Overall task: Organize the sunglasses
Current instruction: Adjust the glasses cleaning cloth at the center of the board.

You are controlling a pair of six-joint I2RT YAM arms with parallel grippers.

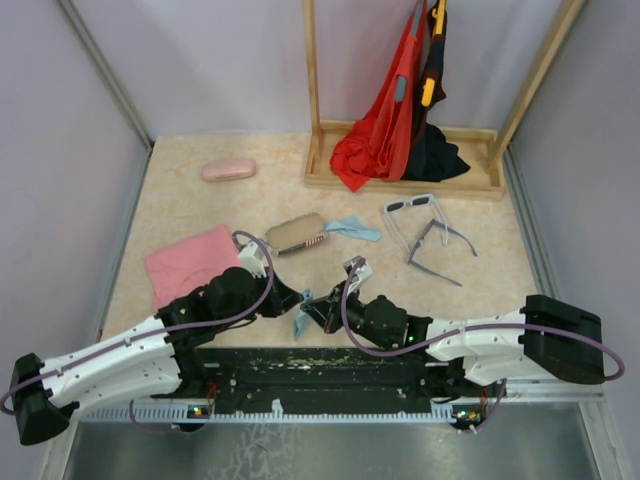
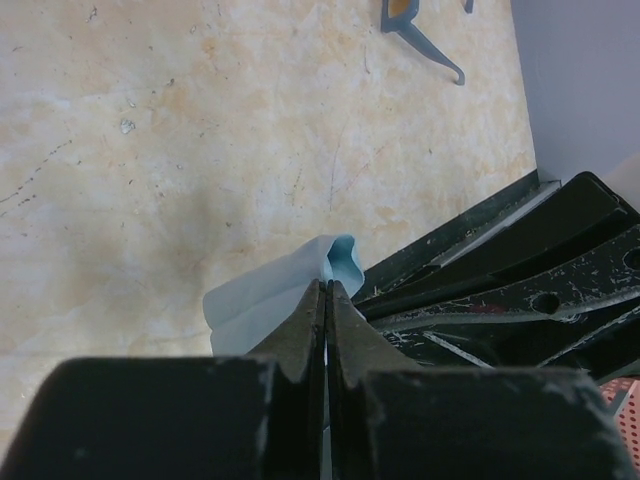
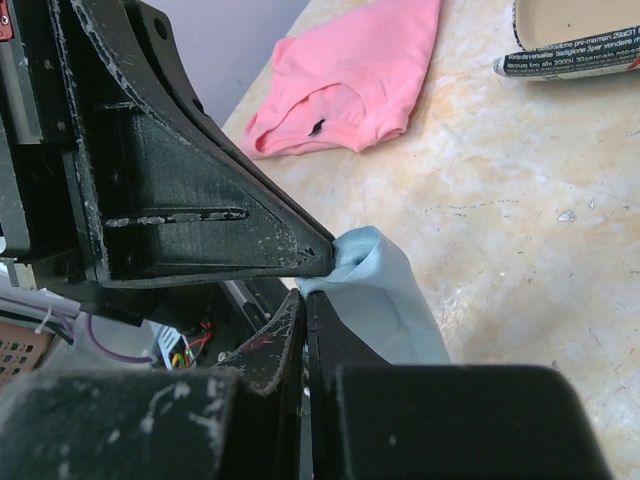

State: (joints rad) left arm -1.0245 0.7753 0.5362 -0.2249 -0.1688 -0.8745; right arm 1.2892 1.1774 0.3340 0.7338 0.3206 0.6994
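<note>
Nearest, along the bench's front edge, runs a scuffed black metal rail (image 1: 330, 365) that carries both arm bases. Just beyond it the two claws meet tip to tip over a small light-blue cloth (image 1: 302, 322). The left claw (image 1: 297, 300) is clenched, its flat, scratched black fingers (image 2: 300, 335) pressed together with the cloth's soft rolled fold bulging out at their tips. The right claw (image 1: 322, 312) is clenched too, and the same cloth comes out at its tips in a limp, smooth tube. In the right wrist view a worn, wedge-shaped finger of the left claw touches that fold from above.

The bench (image 1: 200, 215) is a beige, marbled slab with fine speckles and scratches. To the left of the claws lies a rumpled pink fabric (image 1: 190, 262), matte and loosely folded. Past the claws sits a tan oblong case (image 1: 297, 233) with rounded corners and a printed strip along one edge, and just to its right is a second blue cloth (image 1: 352, 228), crumpled flat.

The sunglasses lie to the right, well apart from both claws. The thin grey-framed pair (image 1: 440, 250) is nearer, its slim temples splayed. The chunky white-framed pair (image 1: 410, 215) has dark lenses and lies just behind it.

Farther back on the left rests a glossy pink case (image 1: 228, 170), a rounded oblong. At the rear stands a pale wooden rack (image 1: 400, 180) hung with a red fabric bag (image 1: 385, 130).
</note>
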